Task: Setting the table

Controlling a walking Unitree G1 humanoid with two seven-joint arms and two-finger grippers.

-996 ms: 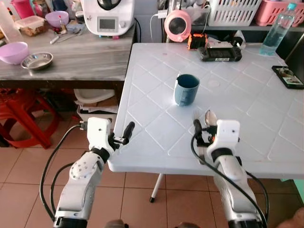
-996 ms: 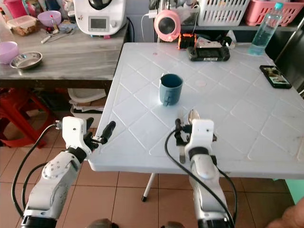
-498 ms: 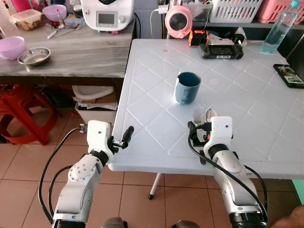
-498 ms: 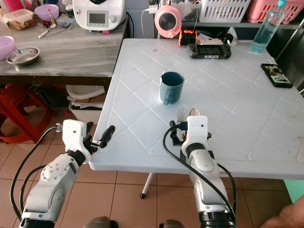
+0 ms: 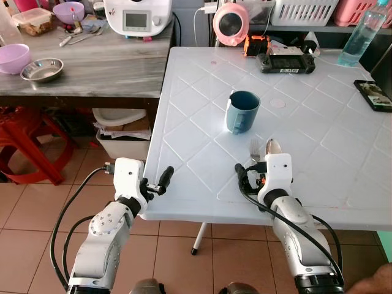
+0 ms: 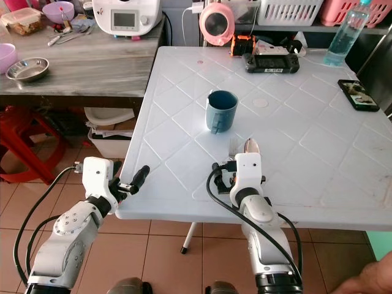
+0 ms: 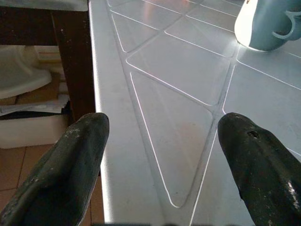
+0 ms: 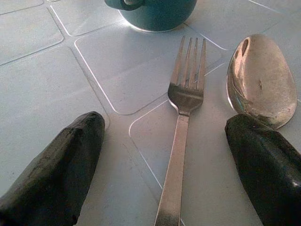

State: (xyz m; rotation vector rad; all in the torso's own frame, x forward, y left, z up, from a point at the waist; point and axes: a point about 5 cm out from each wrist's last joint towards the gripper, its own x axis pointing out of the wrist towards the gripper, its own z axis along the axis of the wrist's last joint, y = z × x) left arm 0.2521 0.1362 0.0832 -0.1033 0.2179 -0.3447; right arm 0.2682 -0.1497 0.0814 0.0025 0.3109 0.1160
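White plastic table (image 5: 202, 116) with its diamond pattern filled the centre of your head view, a teal ceramic mug (image 5: 242, 112) standing mid-frame. Your right gripper (image 8: 171, 162) was spread wide and holding nothing, its fingers straddling the steel fork (image 8: 181, 117), with the shiny steel spoon (image 8: 261, 80) touching one fingertip. Closing from there could have nudged the spoon or pinched both. Your left gripper (image 7: 164, 165), also parted and empty, hung at the table's lower-left edge.
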